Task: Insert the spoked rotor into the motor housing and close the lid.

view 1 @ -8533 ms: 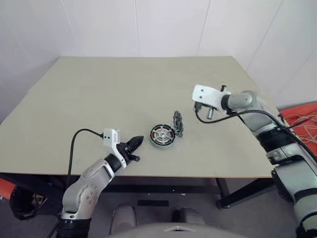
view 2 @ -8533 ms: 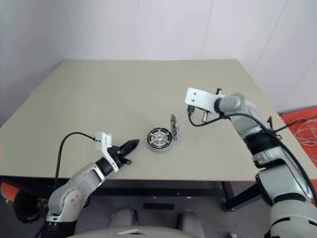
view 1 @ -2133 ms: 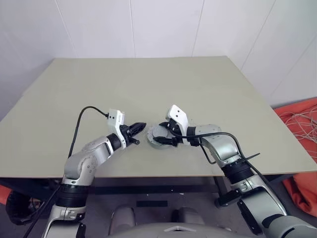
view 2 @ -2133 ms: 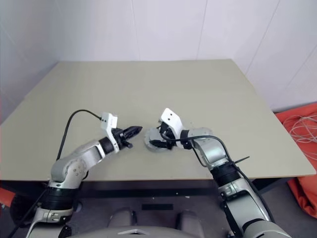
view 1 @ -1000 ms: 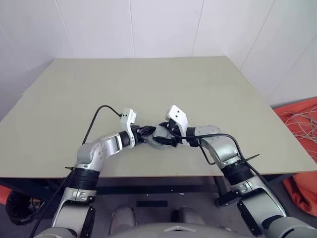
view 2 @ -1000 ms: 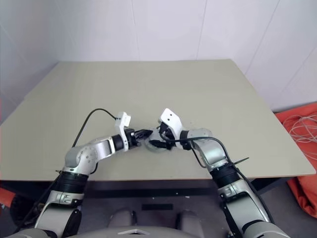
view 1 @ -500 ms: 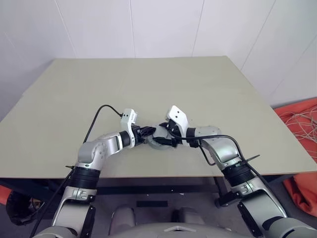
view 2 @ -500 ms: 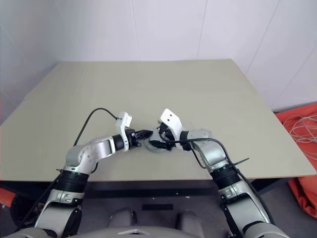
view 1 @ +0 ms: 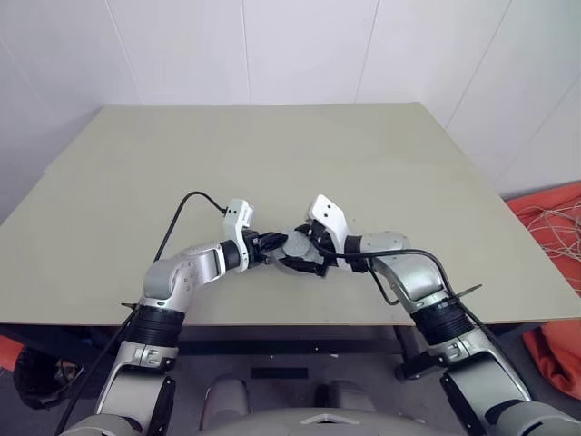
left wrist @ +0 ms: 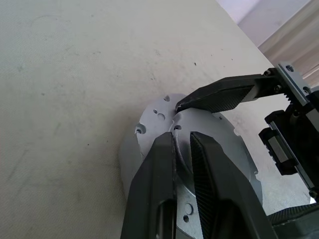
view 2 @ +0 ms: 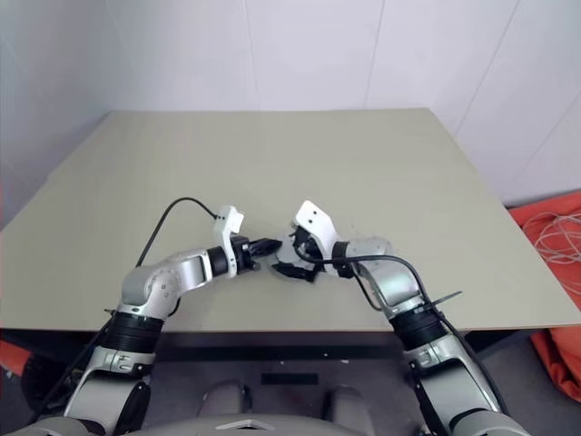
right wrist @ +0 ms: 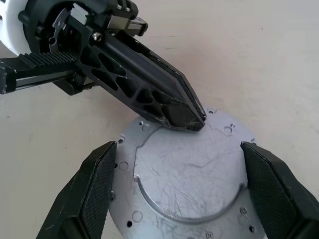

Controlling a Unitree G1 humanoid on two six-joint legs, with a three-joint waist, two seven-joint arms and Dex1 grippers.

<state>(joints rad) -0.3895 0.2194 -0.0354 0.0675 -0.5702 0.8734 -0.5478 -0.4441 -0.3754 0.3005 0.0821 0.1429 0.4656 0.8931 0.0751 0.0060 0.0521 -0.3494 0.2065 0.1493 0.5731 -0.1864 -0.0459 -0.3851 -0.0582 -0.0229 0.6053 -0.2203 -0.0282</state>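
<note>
Covering most of the table (view 1: 136, 163) is bare surface; work sits near its front edge. Grey lid (right wrist: 187, 172) hides the motor housing and probably the spoked rotor beneath. Right gripper (right wrist: 184, 184) jaws spread wide, flanking the lid. Left gripper (left wrist: 183, 149) jaws nearly closed, tips pinching the lid's edge.

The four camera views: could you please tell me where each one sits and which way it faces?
Left and right eye views: on the head, looking down over both arms at the table.
Left wrist view: along the shut left gripper, pinching the grey lid's edge.
Right wrist view: along the open right gripper, straddling that lid.
Shared: both wrist views show the lid and the other gripper.
</note>
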